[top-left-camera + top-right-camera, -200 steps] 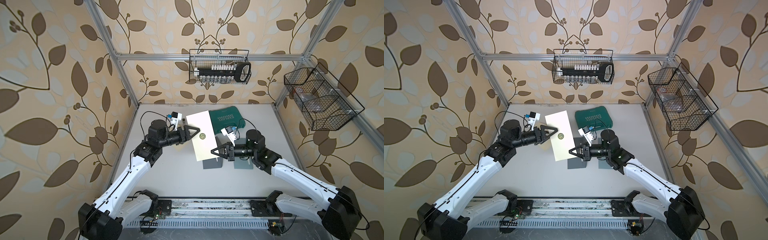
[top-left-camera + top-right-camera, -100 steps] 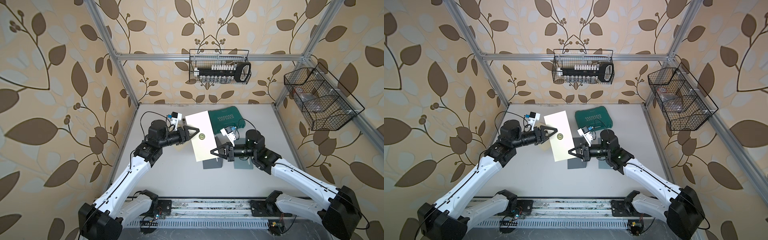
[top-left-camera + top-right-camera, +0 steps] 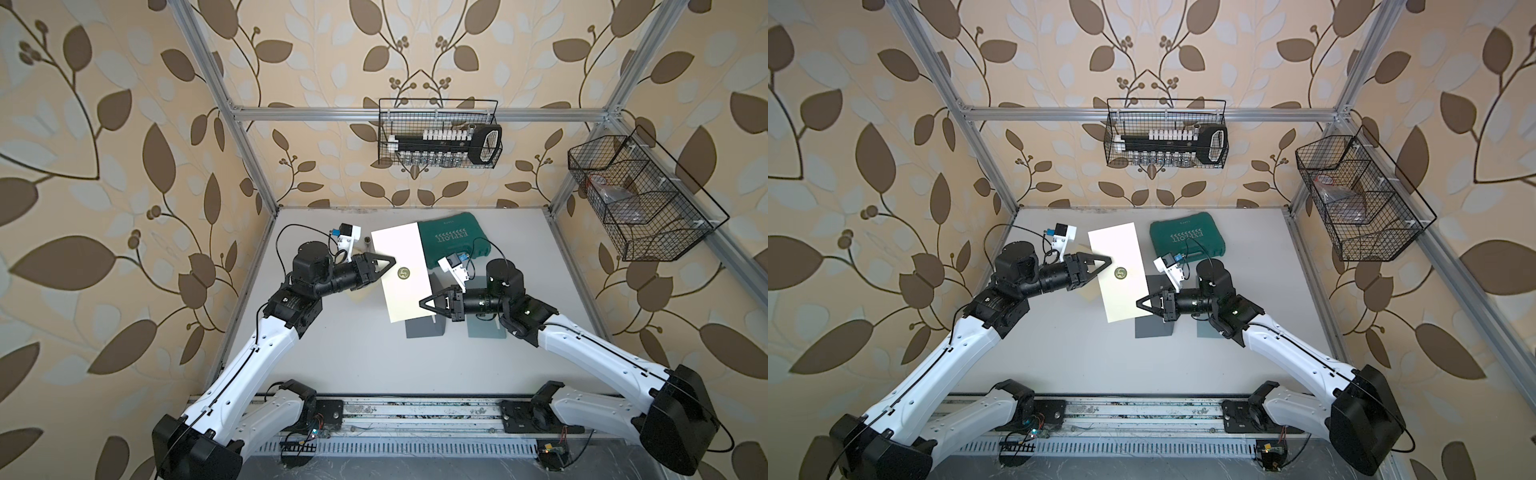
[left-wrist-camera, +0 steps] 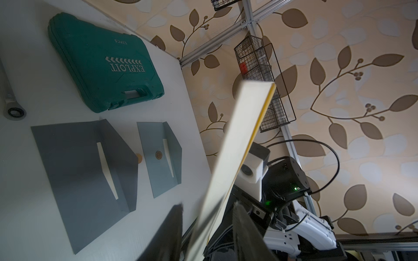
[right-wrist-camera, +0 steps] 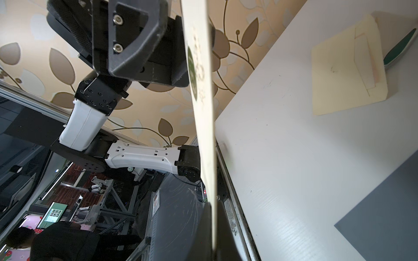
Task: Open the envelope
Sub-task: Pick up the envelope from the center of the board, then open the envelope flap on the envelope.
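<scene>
A cream envelope (image 3: 401,286) (image 3: 1121,291) with a round green seal (image 3: 404,273) (image 3: 1121,272) hangs in the air above the table in both top views. My right gripper (image 3: 420,302) (image 5: 213,226) is shut on the envelope's near right edge. My left gripper (image 3: 388,264) (image 4: 208,203) comes in from the left, close to the seal. Its jaws straddle the envelope (image 4: 244,140), with a gap showing on each side in the left wrist view. The right wrist view shows the envelope (image 5: 203,135) edge-on, the seal (image 5: 192,72) facing the left gripper.
On the table lie a green tool case (image 3: 453,241) (image 4: 104,63), a dark grey envelope (image 3: 424,328) (image 4: 83,167), a pale blue-grey envelope (image 3: 484,330) (image 4: 158,158), a cream envelope (image 3: 361,296) (image 5: 346,72) under my left arm, and a wrench (image 4: 9,99). Wire baskets (image 3: 438,133) (image 3: 640,199) hang on the walls.
My left gripper's jaws have narrowed around the envelope's edge. The envelope and the right arm have hardly moved.
</scene>
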Robot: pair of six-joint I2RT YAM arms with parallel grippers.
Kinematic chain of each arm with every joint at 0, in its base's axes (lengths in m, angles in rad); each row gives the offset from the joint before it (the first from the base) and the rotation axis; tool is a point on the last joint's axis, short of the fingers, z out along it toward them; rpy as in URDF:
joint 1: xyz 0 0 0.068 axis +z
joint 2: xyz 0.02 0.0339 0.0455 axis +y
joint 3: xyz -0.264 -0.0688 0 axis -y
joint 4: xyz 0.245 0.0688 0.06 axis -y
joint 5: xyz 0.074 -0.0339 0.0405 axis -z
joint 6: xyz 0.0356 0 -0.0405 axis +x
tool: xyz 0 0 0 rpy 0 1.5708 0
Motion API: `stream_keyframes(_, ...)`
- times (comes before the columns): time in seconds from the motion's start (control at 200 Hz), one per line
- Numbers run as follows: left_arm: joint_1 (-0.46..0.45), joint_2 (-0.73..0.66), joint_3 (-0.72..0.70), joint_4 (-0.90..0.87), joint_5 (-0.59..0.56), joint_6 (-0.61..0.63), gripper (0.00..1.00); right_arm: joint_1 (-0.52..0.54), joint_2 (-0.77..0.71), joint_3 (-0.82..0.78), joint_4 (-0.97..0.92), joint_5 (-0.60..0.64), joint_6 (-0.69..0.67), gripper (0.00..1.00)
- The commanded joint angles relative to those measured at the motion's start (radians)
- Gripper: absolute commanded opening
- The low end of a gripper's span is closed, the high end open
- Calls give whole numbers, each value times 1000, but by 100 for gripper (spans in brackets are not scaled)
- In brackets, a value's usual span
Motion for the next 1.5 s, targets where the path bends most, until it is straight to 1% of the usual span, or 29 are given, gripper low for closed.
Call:
stream_keyframes(0.0, -10, -23, 0, 10, -14, 8, 32, 5, 4, 26, -28, 25, -1, 5)
stream_keyframes(0.37, -10, -35, 9, -41, -44, 26, 6, 6, 24, 33, -34, 38, 6, 11)
stream_keyframes(0.495, -10, -35, 15, -60, -54, 42, 1, 4, 21, 36, -51, 51, 0, 15)
stream_keyframes(0.585, -12, -36, 24, -91, -67, 67, 0, 3, 14, 41, -81, 75, -10, 22)
stream_keyframes(0.69, -24, -36, 49, -164, -110, 127, 0, 0, -5, 47, -141, 138, -26, 39)
stream_keyframes(0.75, -42, -36, 68, -215, -144, 175, 0, -7, -23, 52, -184, 198, -31, 42)
stream_keyframes(0.825, -77, -34, 92, -278, -208, 236, 0, -23, -54, 48, -232, 278, -24, 43)
stream_keyframes(0.905, -145, -21, 121, -351, -306, 303, 0, -49, -95, 38, -290, 394, 28, 55)
stream_keyframes(0.98, -224, -1, 146, -408, -413, 346, 0, -82, -130, 24, -337, 480, 100, 56)
stream_keyframes(1.005, -250, 7, 152, -420, -451, 356, 0, -93, -142, 15, -341, 502, 132, 58)
stream_keyframes(1.045, -294, 20, 156, -430, -510, 373, 0, -109, -156, -3, -340, 522, 183, 59)
stream_keyframes(1.08, -335, 28, 158, -437, -559, 391, 0, -123, -167, -21, -322, 521, 225, 57)
stream_keyframes(1.15, -418, 44, 160, -437, -709, 422, 0, -144, -181, -58, -263, 503, 293, 53)
stream_keyframes(1.19, -473, 51, 153, -426, -788, 449, 0, -152, -184, -80, -216, 475, 310, 53)
stream_keyframes(1.27, -568, 59, 132, -381, -908, 521, 0, -155, -180, -105, -139, 427, 322, 53)
stream_keyframes(1.33, -617, 56, 103, -329, -965, 569, 0, -156, -162, -99, -124, 394, 323, 53)
stream_keyframes(1.375, -640, 50, 74, -280, -984, 599, 0, -154, -149, -83, -125, 363, 310, 55)
stream_keyframes(1.44, -654, 40, 40, -234, -1002, 621, 0, -148, -125, -61, -126, 330, 302, 56)
stream_keyframes(1.495, -657, 30, 16, -229, -1031, 618, 0, -135, -107, -43, -144, 333, 294, 56)
